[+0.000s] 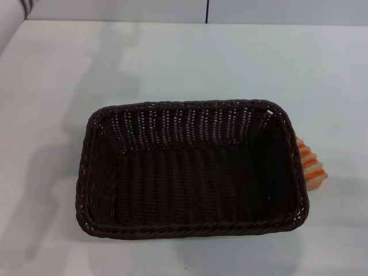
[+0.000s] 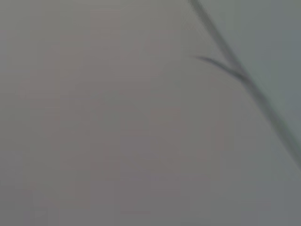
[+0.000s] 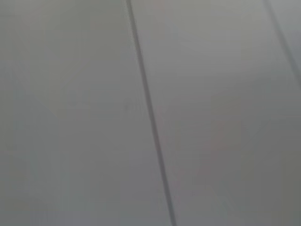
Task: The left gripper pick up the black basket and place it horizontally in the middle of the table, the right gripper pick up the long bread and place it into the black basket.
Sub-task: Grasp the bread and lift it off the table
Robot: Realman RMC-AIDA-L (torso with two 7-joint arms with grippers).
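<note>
Wicker, dark brown-black, forms the basket (image 1: 192,172), which stands upright on the white bench (image 1: 172,57) with its open mouth facing up and its long side running across the head view. It lies near the front middle of the bench. Its interior is empty.

The bread (image 1: 311,165) lies on the bench against the basket's right end wall, apparently touching it. Only its striped orange and tan outer end shows; the rest is hidden behind the basket rim.

Neither hand appears in the head view. Both wrist views show only plain grey surfaces crossed by dark seam lines, with no fingers visible. Whether the left hand or the right hand is spread or pressed together therefore cannot be told.

Judgement: the basket's crosswise placement presents a wide opening to an approach from the right, which suits dropping the bread in. The bread's contact with the wall leaves little room for a finger on that side, so a grasp across its free sides looks safer.
</note>
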